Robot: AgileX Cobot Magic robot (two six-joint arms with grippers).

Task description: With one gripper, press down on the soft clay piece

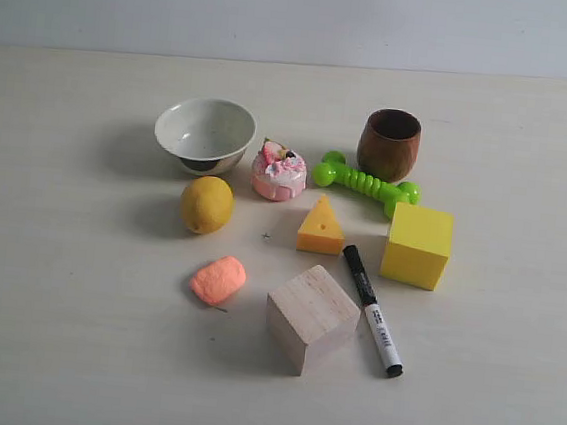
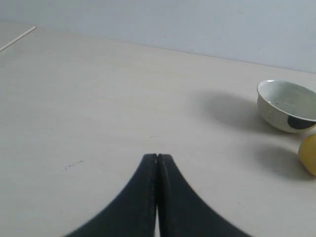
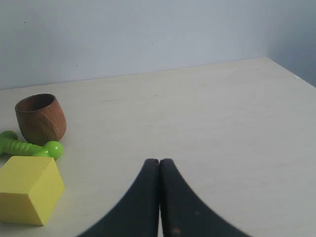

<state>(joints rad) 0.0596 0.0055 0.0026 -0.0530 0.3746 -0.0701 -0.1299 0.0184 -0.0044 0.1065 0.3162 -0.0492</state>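
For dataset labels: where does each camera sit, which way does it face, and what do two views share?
Exterior view: raised, off the arms, looking down at the table and soft clay piece; no robot part shows.
Left wrist view: on the left arm, low, facing bowl and lemon; shut left tool shows.
Right wrist view: on the right arm, low, facing wooden cup and yellow block; shut right tool shows.
Shared: exterior and left wrist show bowl, lemon.

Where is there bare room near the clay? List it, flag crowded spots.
In the exterior view, open table lies left of the bowl, lemon and soft clay piece, and along the near edge in front of the wooden cube and marker. Crowded: the cluster from cake toy to yellow block.
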